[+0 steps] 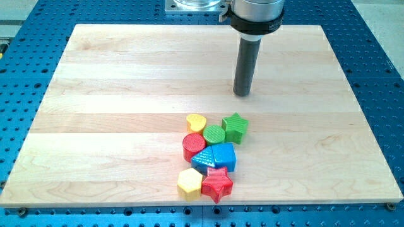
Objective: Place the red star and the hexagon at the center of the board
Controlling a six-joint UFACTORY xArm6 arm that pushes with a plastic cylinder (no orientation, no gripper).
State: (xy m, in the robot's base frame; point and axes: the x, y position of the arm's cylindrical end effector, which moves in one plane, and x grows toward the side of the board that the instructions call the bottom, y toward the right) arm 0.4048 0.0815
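The red star (217, 183) lies near the view's bottom, touching the yellow hexagon (189, 182) on its left. Both sit at the lower end of a tight cluster of blocks just below the board's middle. My tip (242, 94) rests on the wooden board (113, 94) above the cluster, a short way above the green star (235, 127), touching no block. The rod stands upright.
The cluster also holds a yellow heart (196, 122), a green cylinder (214, 134), a red cylinder (194, 146), a blue triangle (204, 159) and a blue cube-like block (224, 156). A blue perforated table surrounds the board.
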